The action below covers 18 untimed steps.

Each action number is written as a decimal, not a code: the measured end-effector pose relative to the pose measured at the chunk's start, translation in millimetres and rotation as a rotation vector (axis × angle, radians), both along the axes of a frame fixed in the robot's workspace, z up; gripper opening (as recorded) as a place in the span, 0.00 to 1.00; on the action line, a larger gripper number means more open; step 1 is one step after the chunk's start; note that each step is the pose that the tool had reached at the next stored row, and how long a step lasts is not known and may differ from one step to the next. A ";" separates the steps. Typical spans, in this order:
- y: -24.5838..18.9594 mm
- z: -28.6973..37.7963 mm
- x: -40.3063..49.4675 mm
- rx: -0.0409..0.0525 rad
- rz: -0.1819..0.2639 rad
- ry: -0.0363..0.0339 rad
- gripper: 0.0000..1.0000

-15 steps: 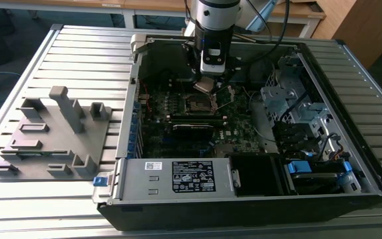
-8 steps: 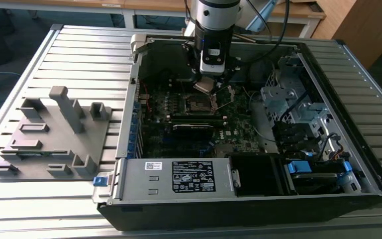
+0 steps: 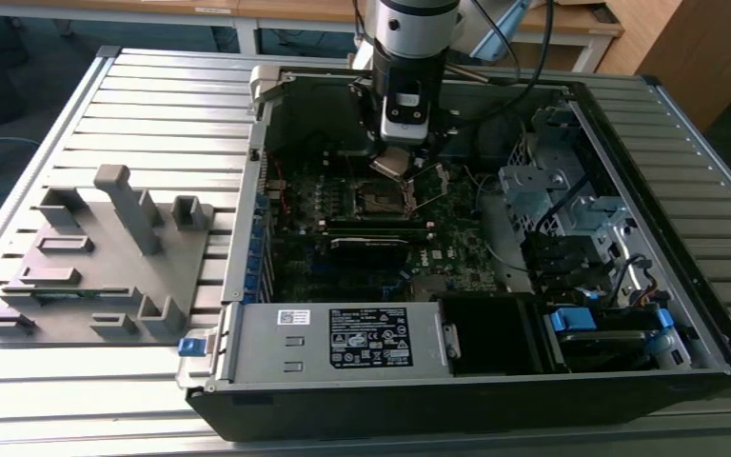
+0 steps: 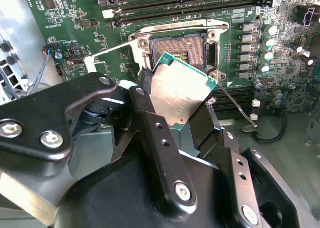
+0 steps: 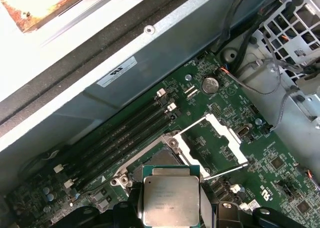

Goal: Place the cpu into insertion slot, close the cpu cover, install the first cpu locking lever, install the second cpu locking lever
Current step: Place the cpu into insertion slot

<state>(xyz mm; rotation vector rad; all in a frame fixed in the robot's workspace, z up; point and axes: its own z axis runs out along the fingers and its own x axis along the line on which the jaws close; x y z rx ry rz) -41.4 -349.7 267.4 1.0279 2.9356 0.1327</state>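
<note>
On a bench (image 3: 149, 105) of grey ribbed metal slats, an open computer case (image 3: 467, 414) is being borne, with a grey moulded fixture (image 3: 99, 257) lying beside it on the exterior view's left. Beyond the bench, wooden desks (image 3: 569, 21) are being seen at the back of the room, over a dark floor (image 3: 10, 86). Inside the case, a green motherboard (image 4: 75, 17) is being shown lying flat, with a grey power supply box (image 3: 340, 338) along the case's near side in the exterior view. The cpu (image 4: 180, 95) is being held by the tool (image 4: 178, 98), whose black fingers (image 4: 146, 82) are being pressed against two opposite edges of the chip, parted only by its width. The cpu is being carried tilted, its grey metal face turned towards both wrist views, just above the insertion slot (image 4: 187, 47) and not seated in it. The slot is lying uncovered: in the first wrist view the cpu cover (image 5: 186, 149) is standing swung open beside it, and a thin wire lever (image 4: 237, 105) is being seen angled away from the socket
</note>
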 end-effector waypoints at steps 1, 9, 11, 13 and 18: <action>0.0 0.0 0.0 0.0000 -0.008 0.0000 0.54; 0.0 -0.2 0.0 0.0000 -0.078 0.0000 0.54; 0.0 -0.2 0.0 0.0000 -0.078 0.0000 0.54; 0.0 -0.2 0.0 0.0000 -0.078 0.0000 0.54; 0.0 -0.2 0.0 0.0000 -0.078 0.0000 0.54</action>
